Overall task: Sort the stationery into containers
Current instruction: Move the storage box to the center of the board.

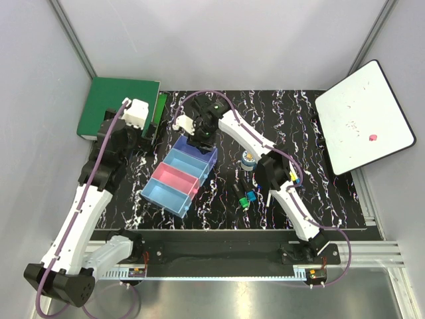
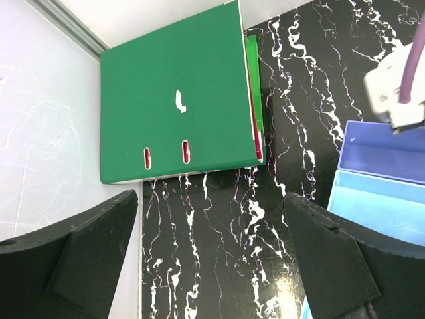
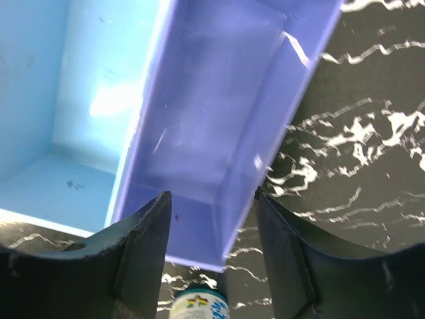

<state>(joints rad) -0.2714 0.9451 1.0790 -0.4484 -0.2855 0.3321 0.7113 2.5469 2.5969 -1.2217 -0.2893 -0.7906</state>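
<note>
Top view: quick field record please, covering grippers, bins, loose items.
left gripper: open, empty, above the table near the green binder
right gripper: open, empty, over the purple bin
bins: four in a row, nothing seen inside
loose items: tape roll and markers on the table, right of the bins
whiteboard: far right corner

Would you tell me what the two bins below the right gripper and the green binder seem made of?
The purple-blue bin and the light blue bin look like translucent plastic, glossy: light glows through the walls and highlights sit on them. The green binder seems card with a smooth matte covering; a small chip shows white beneath.
</note>
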